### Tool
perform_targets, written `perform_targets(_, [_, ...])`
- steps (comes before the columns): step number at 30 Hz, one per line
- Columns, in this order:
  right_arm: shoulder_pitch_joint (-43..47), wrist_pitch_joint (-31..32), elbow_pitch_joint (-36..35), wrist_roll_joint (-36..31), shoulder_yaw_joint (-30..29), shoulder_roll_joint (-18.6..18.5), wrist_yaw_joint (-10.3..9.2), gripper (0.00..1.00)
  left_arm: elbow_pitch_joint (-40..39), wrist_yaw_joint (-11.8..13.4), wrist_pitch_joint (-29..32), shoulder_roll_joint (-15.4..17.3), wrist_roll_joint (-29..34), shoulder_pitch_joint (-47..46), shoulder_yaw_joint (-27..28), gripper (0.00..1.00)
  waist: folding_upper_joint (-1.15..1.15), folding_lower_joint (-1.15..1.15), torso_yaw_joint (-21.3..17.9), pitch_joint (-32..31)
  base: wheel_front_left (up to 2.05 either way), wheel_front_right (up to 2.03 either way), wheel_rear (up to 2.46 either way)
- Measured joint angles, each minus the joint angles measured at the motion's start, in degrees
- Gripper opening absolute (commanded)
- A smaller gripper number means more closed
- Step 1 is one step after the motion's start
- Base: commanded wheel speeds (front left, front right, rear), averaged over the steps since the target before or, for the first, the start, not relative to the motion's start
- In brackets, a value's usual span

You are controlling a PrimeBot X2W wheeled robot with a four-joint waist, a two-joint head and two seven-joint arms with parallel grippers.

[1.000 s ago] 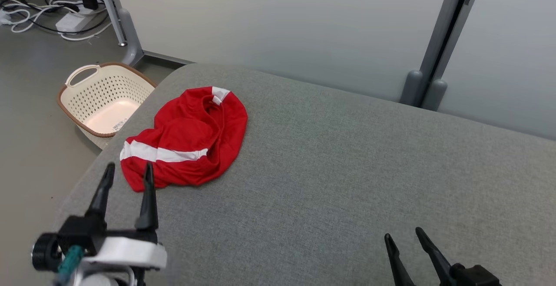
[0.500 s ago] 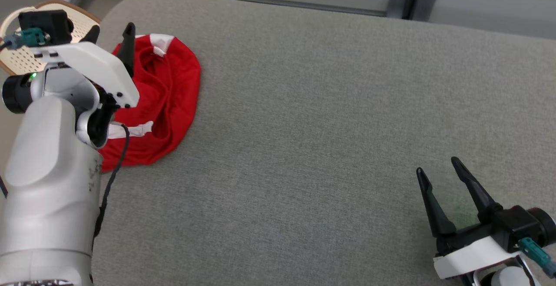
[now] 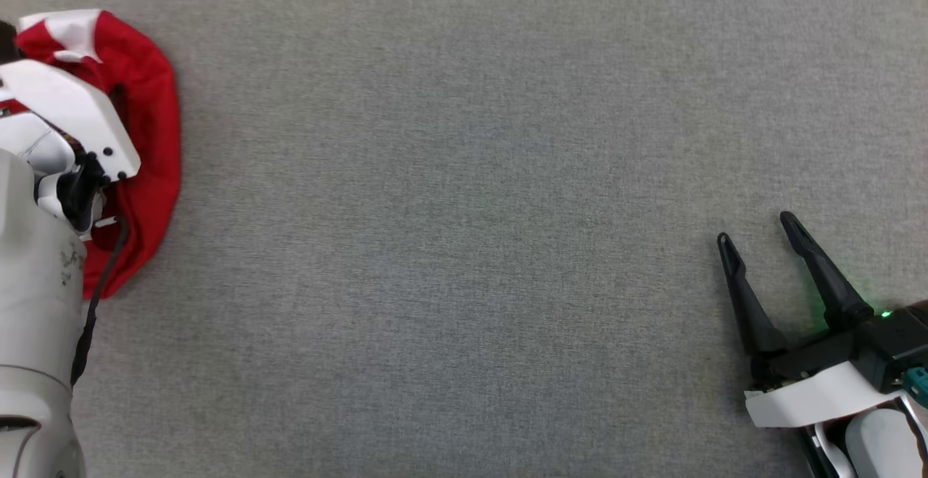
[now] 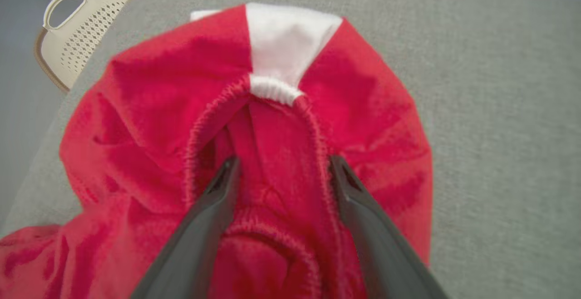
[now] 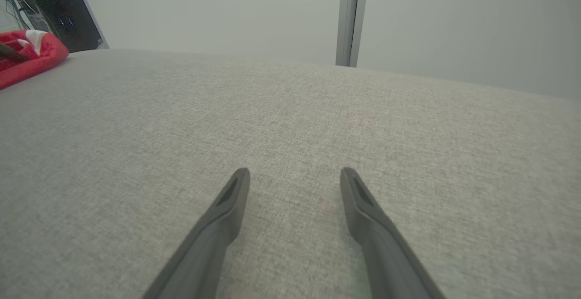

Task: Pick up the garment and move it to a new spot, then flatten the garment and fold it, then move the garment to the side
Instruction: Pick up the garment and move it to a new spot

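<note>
Garment point(image 4: 150, 108) lies crumpled near the bench's point(image 3: 464, 209) left edge, not yet lifted; left gripper point(image 4: 281, 165) hovers spread-fingered over it, right gripper point(image 3: 756, 229) likewise spread, empty.

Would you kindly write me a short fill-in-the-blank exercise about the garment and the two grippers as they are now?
The garment is mostly ____ with white patches.
The left gripper is ____, with the garment's cloth between its fingers.
The right gripper, open, is over the bare grey surface and holds ____.
Missing words: red; open; nothing.
</note>
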Motion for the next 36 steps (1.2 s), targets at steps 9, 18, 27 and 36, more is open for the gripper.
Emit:
perform_targets(9, [-1.5, 0.0, -0.7, -0.1, 0.3, 0.2, 0.07, 1.00, 3.8, 0.5, -7.2, 1.0, -1.9, 0.0, 1.5, 0.00, 0.00, 0.00, -1.4, 2.5, 0.00, 0.00, 0.00])
perform_targets(18, [-2.6, 0.0, 0.6, 0.3, 0.7, 2.4, 0.03, 1.00, 2.0, -4.2, -25.4, 2.5, -2.4, 2.1, 0.6, 0.00, 0.00, 0.00, -1.9, -0.9, 0.00, 0.00, 0.00])
perform_targets(27, [-1.7, 0.0, 1.4, 0.8, 0.0, 5.8, 0.04, 1.00, -5.9, -5.3, -30.5, 3.6, 0.9, 6.6, -6.4, 0.00, 0.00, 0.00, -4.1, -9.0, 0.00, 0.00, 0.00])
perform_targets(36, [-0.1, 0.0, 0.5, 0.8, -1.5, 7.8, 0.04, 1.00, -24.2, -5.5, -30.6, 2.6, -1.4, 16.1, -16.7, 0.00, 0.00, 0.00, -10.4, -16.5, 0.00, 0.00, 0.00])
